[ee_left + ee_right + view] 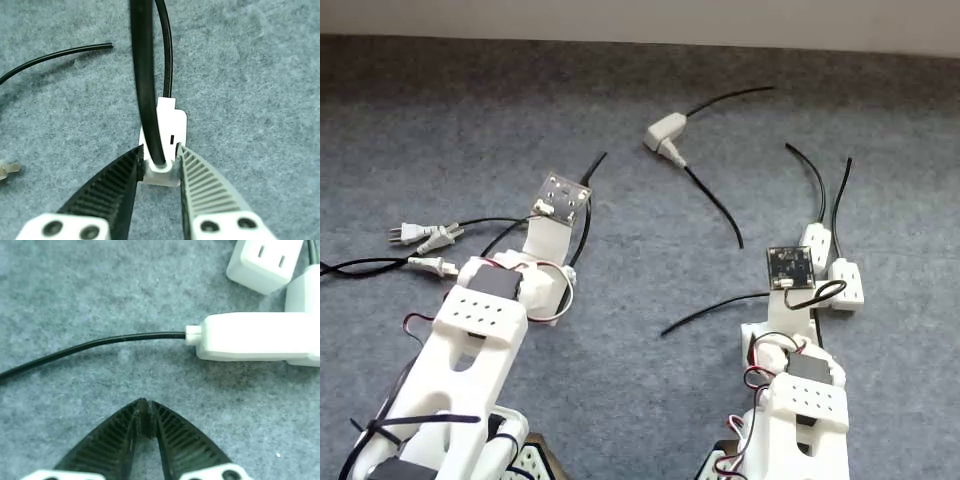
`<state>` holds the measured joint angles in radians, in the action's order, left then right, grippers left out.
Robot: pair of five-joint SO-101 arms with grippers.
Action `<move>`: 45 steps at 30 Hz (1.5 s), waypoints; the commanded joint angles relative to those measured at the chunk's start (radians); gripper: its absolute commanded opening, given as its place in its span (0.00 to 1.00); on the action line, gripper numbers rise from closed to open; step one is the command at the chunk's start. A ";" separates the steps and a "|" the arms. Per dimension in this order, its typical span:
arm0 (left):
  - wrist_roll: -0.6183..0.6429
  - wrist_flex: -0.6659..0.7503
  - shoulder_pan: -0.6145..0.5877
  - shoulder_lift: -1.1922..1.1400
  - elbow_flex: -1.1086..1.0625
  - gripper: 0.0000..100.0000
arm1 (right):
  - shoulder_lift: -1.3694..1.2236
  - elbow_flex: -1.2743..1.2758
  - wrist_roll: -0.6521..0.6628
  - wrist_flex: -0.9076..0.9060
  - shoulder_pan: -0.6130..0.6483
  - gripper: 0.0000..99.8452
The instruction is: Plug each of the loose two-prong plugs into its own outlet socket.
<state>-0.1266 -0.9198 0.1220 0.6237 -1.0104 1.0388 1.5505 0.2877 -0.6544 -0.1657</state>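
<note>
A mottled grey felt-like table cloth (650, 400) is spread from the near edge to the far one, left to right. Along the far side a pale, plain strip of wall (620, 18) is seen.

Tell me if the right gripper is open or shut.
Shut: the right gripper has its fingertips pressed together, with nothing between them.

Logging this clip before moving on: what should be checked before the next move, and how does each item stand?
1. Left hand grips the connector: ok, clamped on both sides.
2. Prongs lined up with a socket: cannot tell.
3. Right hand free to help: ok, shut and holding nothing.
4. An empty socket nearby: ok, both slots bare.
5. All plugs seated: not ok, some lie loose on the carpet.
</note>
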 commanded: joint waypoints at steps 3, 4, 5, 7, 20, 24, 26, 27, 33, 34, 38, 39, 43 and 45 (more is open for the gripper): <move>0.000 0.009 -0.007 0.025 -0.008 0.01 | -0.005 -0.001 -0.006 0.021 0.013 0.01; 0.000 0.009 -0.007 0.025 -0.015 0.01 | -0.005 -0.001 -0.006 0.021 0.013 0.01; 0.000 0.009 -0.008 0.027 -0.021 0.01 | -0.005 -0.001 -0.006 0.021 0.013 0.01; 0.000 0.008 -0.008 0.027 -0.031 0.01 | -0.005 -0.001 -0.006 0.021 0.013 0.01; -0.003 -0.121 -0.008 0.374 -0.185 0.01 | -0.005 -0.001 -0.006 0.021 0.013 0.01; -0.032 -0.124 -0.010 0.519 -0.295 0.01 | -0.005 -0.001 -0.006 0.021 0.013 0.01; -0.034 -0.160 -0.033 0.573 -0.321 0.01 | -0.005 -0.001 -0.006 0.021 0.013 0.01; -0.034 -0.176 -0.047 0.593 -0.328 0.01 | -0.005 -0.001 -0.006 0.021 0.013 0.01; -0.069 -0.199 -0.117 0.638 -0.352 0.01 | -0.005 -0.001 -0.006 0.021 0.013 0.01; -0.071 -0.192 -0.122 0.638 -0.364 0.01 | -0.005 -0.001 -0.006 0.021 0.013 0.01; -0.068 -0.161 -0.120 0.639 -0.372 0.01 | -0.005 -0.001 -0.008 0.021 0.013 0.01; -0.066 -0.146 -0.120 0.639 -0.372 0.01 | -0.005 -0.001 -0.008 0.021 0.013 0.01; -0.066 -0.077 -0.120 0.638 -0.381 0.01 | -0.005 -0.001 -0.008 0.021 0.012 0.01; -0.066 -0.035 -0.117 0.638 -0.383 0.01 | -0.005 -0.001 -0.008 0.021 0.012 0.01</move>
<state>-0.1910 -1.0119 0.0130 1.2528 -1.3955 1.0388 1.5505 0.2877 -0.6544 -0.1642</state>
